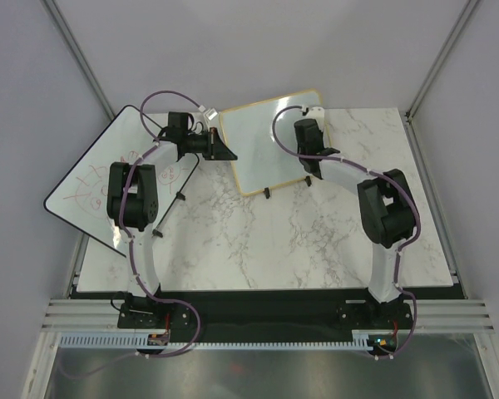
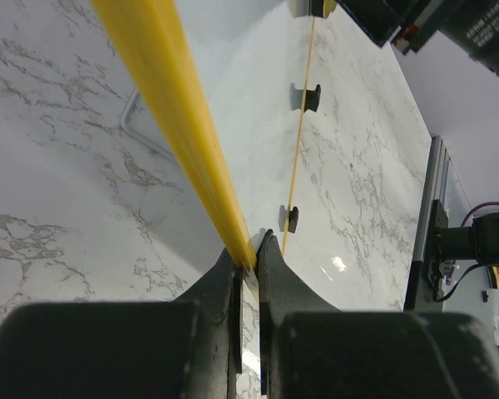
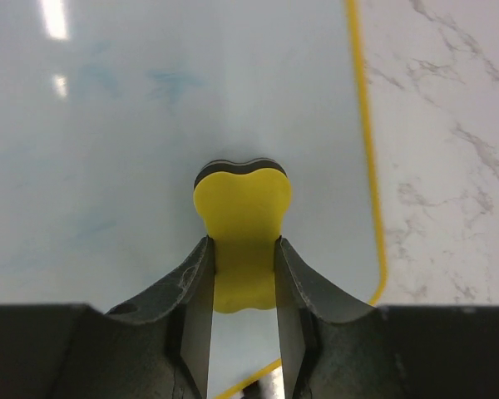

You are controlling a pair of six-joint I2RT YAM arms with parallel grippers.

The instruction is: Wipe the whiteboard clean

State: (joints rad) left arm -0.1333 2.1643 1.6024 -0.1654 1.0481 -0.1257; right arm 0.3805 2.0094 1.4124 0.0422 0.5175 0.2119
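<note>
At left-centre, left gripper (image 2: 249,251), jaws shut tight on the frame edge of the whiteboard (image 1: 270,145), which stands tilted at the far middle of the tabletop (image 1: 258,241). Right gripper (image 3: 243,253), jaws closed on a yellow eraser (image 3: 243,204) at the board face. Risk: a hard wipe could pry the thin edge grip loose and tip the board; faint blue smears (image 3: 170,83) could get missed.
</note>
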